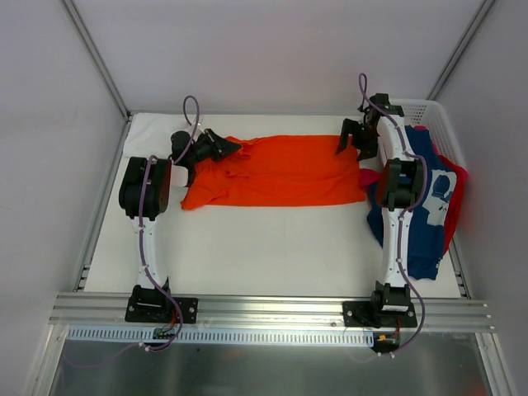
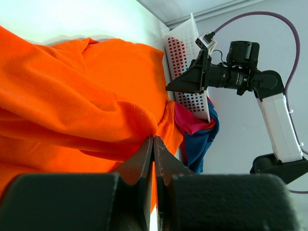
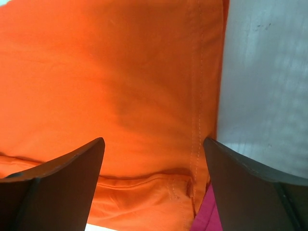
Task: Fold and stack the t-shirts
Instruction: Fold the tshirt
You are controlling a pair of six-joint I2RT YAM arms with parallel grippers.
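Note:
The bright orange t-shirt lies spread across the far middle of the table, bunched at its left end. My left gripper is shut on a fold of the orange t-shirt at that left end. My right gripper is open above the shirt's right hem, holding nothing. The navy t-shirt with white print lies at the right under my right arm, with the pink-red t-shirt beneath it; both also show in the left wrist view. A white t-shirt is not clearly in view.
A white plastic lattice basket stands at the far right corner, by the wall. The white table surface runs to a metal rail at the near edge. Grey walls enclose the left, back and right sides.

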